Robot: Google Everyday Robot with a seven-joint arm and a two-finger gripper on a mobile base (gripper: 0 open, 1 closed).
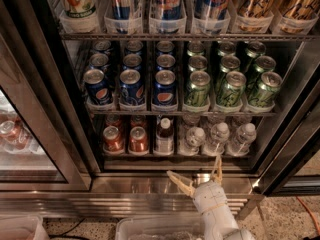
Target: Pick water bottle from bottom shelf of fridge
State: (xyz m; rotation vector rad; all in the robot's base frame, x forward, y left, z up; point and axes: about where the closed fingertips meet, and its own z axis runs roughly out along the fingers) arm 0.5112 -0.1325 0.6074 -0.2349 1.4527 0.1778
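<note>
The fridge (47, 109) stands open with its steel base strip along the bottom. On the bottom shelf (175, 156), three clear water bottles with white caps stand at the right: one (194, 140), one (218, 136) and one (244, 136). My gripper (197, 171) is open, its two tan fingers spread in front of the base strip, just below the shelf's front edge and under the left and middle bottles. It touches nothing.
Left of the bottles stand a white-capped bottle of brown liquid (164, 135) and two red cans (126, 139). The rack above holds blue cans (131, 86) and green cans (230, 86). A clear bin (150, 229) lies on the floor beside my arm.
</note>
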